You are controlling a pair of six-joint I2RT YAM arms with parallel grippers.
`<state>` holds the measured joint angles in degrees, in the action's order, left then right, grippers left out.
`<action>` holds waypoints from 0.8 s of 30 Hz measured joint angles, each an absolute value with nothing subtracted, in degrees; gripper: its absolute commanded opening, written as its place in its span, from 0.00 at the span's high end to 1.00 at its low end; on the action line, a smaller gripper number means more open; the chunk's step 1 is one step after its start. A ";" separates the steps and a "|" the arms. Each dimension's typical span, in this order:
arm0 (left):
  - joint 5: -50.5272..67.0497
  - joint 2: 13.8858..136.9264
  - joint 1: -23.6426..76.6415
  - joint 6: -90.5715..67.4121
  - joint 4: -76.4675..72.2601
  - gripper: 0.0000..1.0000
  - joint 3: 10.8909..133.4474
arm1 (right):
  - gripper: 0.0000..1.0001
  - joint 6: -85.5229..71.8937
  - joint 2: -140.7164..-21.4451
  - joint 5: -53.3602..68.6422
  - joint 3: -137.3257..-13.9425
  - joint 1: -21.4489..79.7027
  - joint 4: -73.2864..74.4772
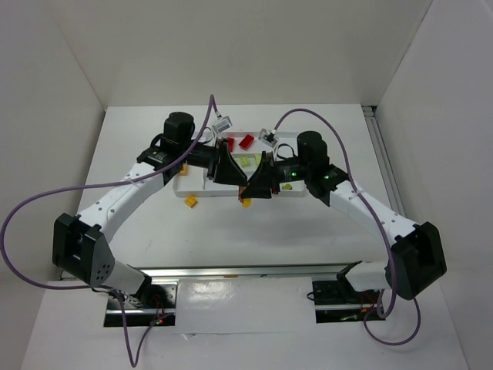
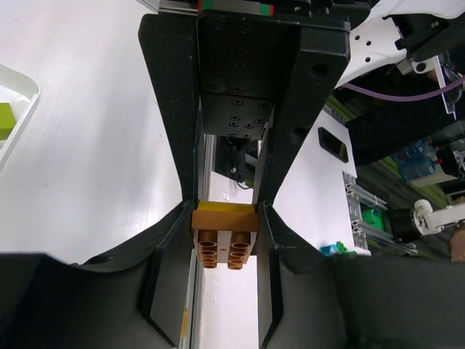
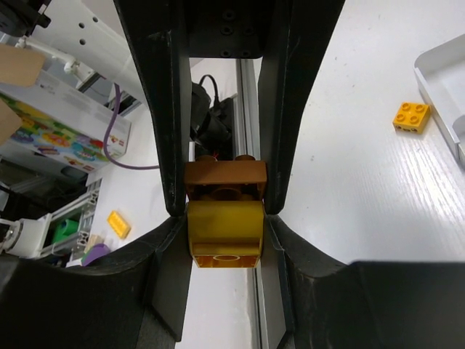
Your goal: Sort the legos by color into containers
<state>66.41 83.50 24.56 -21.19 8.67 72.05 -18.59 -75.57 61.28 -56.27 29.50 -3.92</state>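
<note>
White desk [image 1: 231,239]: your left fingers [image 2: 171,145] and right fingers [image 3: 156,109] both clamp one yellow-brown stack [image 1: 246,202], unsplit, at the tray's [image 1: 182,186] 6 o'clock. Red bricks [image 1: 246,142] look sorted; a yellow brick [image 1: 190,202] lies loose.

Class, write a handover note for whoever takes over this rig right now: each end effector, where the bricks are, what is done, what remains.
Grip: the left end effector and the right end effector are both shut on one orange-and-yellow stack, just in front of the tray.
Bricks: two red bricks lie at the tray's far side and green bricks lie nearer. One yellow brick lies on the table by the tray's near edge.
Done: reds and greens appear binned.
Left: probably pull the stack apart, bin both halves, then collect the loose yellow brick.
</note>
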 measured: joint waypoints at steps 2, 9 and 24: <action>66.35 83.50 24.27 -21.21 8.73 1.00 72.05 | 0.56 -18.61 -75.57 60.82 -56.27 29.50 -3.88; 67.00 83.50 22.02 -22.94 8.21 1.00 72.01 | 0.46 -19.49 -75.50 58.63 -56.14 29.32 -4.40; 68.79 83.48 20.58 -24.25 6.87 1.00 71.99 | 1.00 -26.20 -75.57 60.75 -52.84 28.93 -12.47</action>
